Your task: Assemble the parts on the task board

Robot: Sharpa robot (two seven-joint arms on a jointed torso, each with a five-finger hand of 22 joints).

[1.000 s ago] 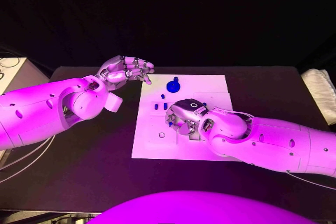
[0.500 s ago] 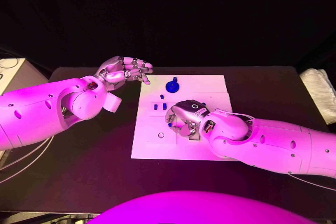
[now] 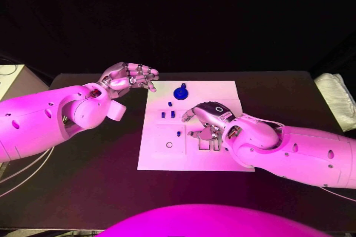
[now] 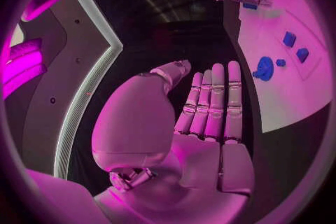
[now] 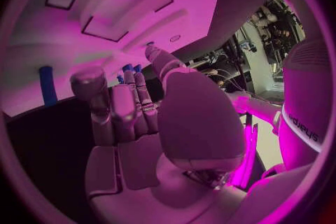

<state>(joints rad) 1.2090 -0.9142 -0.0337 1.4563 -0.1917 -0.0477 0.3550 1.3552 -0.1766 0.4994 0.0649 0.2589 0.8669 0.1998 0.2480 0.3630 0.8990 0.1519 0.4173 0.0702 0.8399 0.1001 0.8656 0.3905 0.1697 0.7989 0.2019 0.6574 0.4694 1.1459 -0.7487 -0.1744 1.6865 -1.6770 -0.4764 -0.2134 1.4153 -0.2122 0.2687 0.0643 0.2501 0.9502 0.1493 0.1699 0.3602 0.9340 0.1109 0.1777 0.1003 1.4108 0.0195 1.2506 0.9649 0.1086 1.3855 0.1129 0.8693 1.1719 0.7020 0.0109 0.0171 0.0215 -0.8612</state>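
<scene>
The white task board [image 3: 159, 155] lies in the middle of the black table. A round blue part [image 3: 180, 92] stands near its far edge, with a small blue piece [image 3: 170, 104] and two more [image 3: 167, 113] just in front. My right hand [image 3: 206, 123] hangs over the board's middle, fingers bent down toward it; whether they hold a part is hidden. My left hand [image 3: 130, 75] hovers off the board's far left corner. The left wrist view shows the left hand's fingers [image 4: 213, 103] straight and empty, with the round part [image 4: 265, 67] and the board [image 4: 280, 95] beyond.
A small round hole [image 3: 169, 144] and shallow rectangular recesses mark the board near the right hand. A pale folded cloth [image 3: 332, 99] lies at the table's right edge. A pale box [image 3: 13, 78] stands off the table's left side.
My right hand has shifted to the right over the board and turned, its fingers still above the board's centre. The left hand has barely moved.
</scene>
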